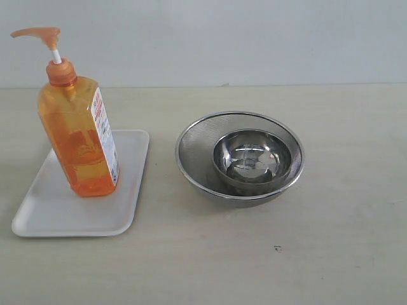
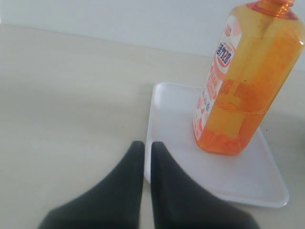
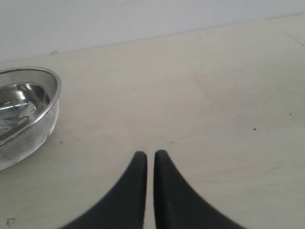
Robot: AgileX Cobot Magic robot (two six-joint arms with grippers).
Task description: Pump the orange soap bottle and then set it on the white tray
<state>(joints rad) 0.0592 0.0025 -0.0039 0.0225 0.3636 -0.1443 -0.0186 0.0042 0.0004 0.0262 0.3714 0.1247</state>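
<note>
Now | orange soap bottle (image 1: 79, 143) on white tray (image 1: 44, 216) | left fingers (image 2: 128, 181) narrow, off bottle | right fingers (image 3: 133, 186) narrow

We see the orange soap bottle (image 2: 243, 95) standing on the white tray (image 2: 238, 183), its white label showing. Our left gripper (image 2: 144, 145) is clear of the bottle, jaws nearly together and empty, tips by the tray's rim.

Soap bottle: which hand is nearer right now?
Left. The left hand is at the rim of the tray, with the soap bottle standing on that tray just ahead. The right hand is over the table beside the strainer; its camera shows no bottle.
</note>
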